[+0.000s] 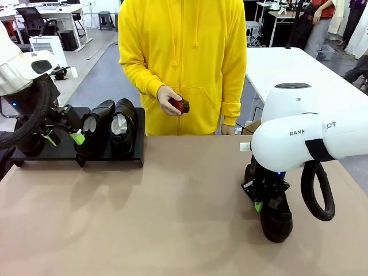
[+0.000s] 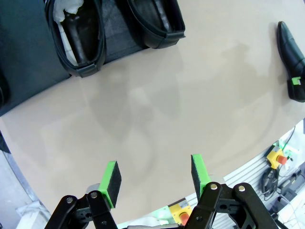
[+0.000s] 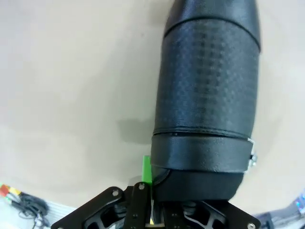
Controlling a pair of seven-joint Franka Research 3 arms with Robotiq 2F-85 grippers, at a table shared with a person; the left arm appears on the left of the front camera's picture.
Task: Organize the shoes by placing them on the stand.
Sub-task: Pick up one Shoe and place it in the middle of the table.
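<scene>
Four shoes show in the front view. Three stand side by side on the stand (image 1: 132, 150), which sits at the table's (image 1: 172, 218) far left corner: one shoe (image 1: 95, 135) on the left, partly hidden by the left arm, and two more to its right, both with white paper inside and toes pointing away from the robot's side. The fourth shoe (image 1: 276, 221) lies on the table near its right edge, well apart from the stand.

The left gripper (image 1: 63, 138) hovers over the stand's left part, just beside the first shoe, its fingers spread with nothing between them; in its wrist view the two green pads (image 2: 112, 176) stand apart above bare table.

The right gripper (image 1: 265, 202) is down on the fourth shoe, its fingers pressed together, pinching the rim at the shoe's heel end; the right wrist view shows one green pad (image 3: 147, 170) against the side of that shoe (image 3: 209, 95).

One person in a yellow hoodie stands at the far edge, one hand (image 1: 168, 100) holding one small reddish-brown object (image 1: 180, 105)
</scene>
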